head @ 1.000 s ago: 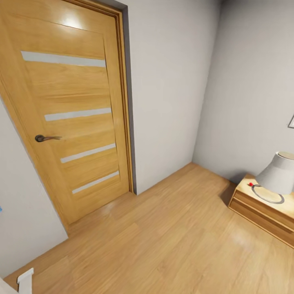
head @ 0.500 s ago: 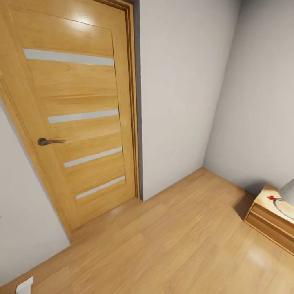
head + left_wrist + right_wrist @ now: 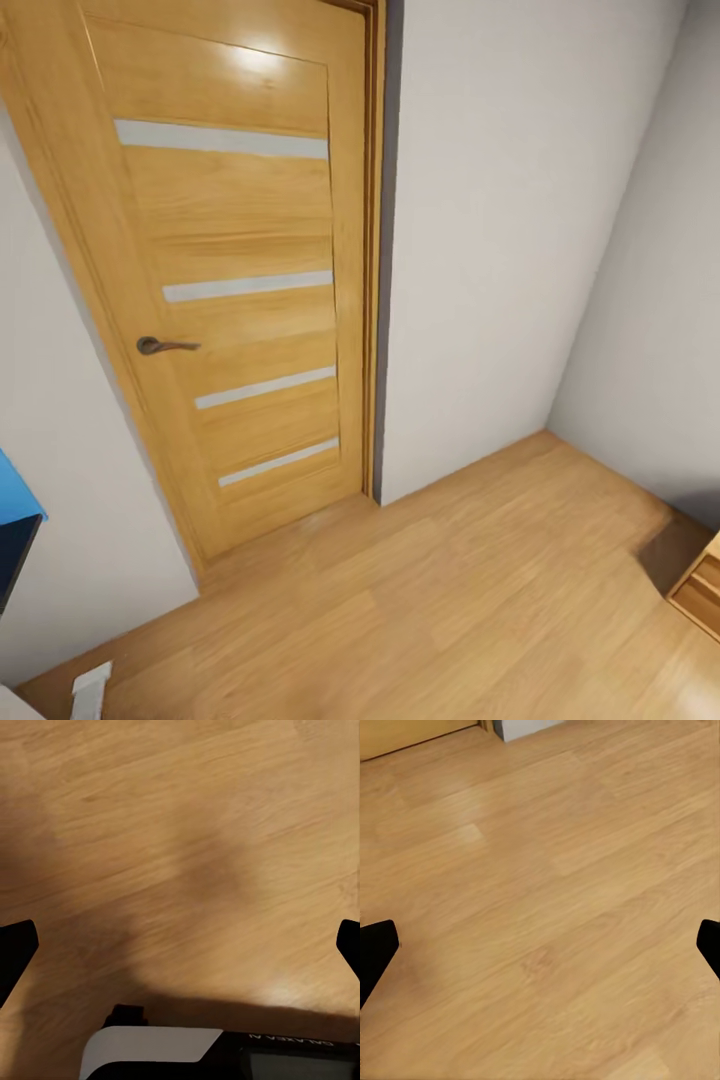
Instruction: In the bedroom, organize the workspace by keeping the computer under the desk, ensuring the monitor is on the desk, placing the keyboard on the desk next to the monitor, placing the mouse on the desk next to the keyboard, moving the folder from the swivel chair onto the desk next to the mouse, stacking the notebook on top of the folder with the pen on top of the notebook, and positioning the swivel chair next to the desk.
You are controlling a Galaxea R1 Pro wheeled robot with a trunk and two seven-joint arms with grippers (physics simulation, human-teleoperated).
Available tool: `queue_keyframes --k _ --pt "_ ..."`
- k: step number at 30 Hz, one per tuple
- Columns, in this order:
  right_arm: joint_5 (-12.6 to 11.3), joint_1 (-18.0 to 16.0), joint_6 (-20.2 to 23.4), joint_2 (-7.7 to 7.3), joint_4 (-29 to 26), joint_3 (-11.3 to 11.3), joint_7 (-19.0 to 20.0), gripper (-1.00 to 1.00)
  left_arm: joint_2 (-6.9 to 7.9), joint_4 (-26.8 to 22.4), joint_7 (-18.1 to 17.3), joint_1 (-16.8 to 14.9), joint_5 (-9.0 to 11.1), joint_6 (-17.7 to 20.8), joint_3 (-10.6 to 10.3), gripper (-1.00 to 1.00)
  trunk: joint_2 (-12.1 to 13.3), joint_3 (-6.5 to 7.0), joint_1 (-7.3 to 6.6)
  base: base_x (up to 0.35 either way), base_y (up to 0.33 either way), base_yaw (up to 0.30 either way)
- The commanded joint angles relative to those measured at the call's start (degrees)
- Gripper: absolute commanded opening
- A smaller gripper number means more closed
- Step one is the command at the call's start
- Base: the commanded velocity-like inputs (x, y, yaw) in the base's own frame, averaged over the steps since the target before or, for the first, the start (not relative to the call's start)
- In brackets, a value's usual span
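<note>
1. Ahead, the head view takes in a closed wooden door (image 3: pixel 240 290) with four pale horizontal strips and a dark lever handle (image 3: pixel 165 346), white walls meeting in a corner, and a wood-plank floor (image 3: pixel 450 600). At one edge juts a bright blue corner (image 3: pixel 15 495) with something dark beneath it; it may be a wall panel or part of the desk area, but too little shows to tell. A wooden cabinet corner (image 3: pixel 700 595) sits low at the opposite edge.

2. Looking down, the left wrist view shows shadowed floor between the two black fingertips of the left gripper (image 3: pixel 180 945), set wide apart with nothing between them.

3. Likewise, the right wrist view shows the right gripper (image 3: pixel 540 945) spread wide over bare planks, holding nothing.

4. Judging by this, the robot is in transit. Where the folder, notebook, pen, keyboard, mouse and swivel chair stand cannot be told, so no step can be judged done.
</note>
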Motion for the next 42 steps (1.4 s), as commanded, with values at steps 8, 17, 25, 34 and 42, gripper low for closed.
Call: queue_keyframes --k 8,17,25,34,42 --pt "0.1 0.0 -0.2 0.02 0.0 0.0 -0.1 1.0 -0.01 0.0 0.0 0.0 0.4 -0.3 0.0 1.0 -0.1 -0.07 0.01 0.013 -0.027 0.281" --pt "0.0 0.0 -0.1 0.02 0.0 -0.1 -0.1 1.0 -0.01 0.1 0.1 0.0 0.4 -0.3 0.0 1.0 -0.1 -0.07 0.01 0.001 -0.254 0.284" --pt "0.0 0.0 -0.1 0.02 0.0 -0.1 -0.1 1.0 -0.01 0.1 0.1 0.0 0.4 -0.3 0.0 1.0 -0.1 -0.07 0.01 0.0 -0.306 0.285" --pt "-0.1 0.0 -0.1 0.02 0.0 -0.1 -0.1 1.0 -0.01 0.1 0.0 0.0 0.4 -0.2 0.0 1.0 -0.1 -0.07 0.01 0.037 -0.309 0.285" --pt "-0.1 0.0 -0.1 0.02 0.0 -0.1 -0.1 1.0 -0.01 0.0 0.0 0.0 0.4 -0.2 0.0 1.0 -0.1 -0.07 0.01 0.042 -0.309 0.287"
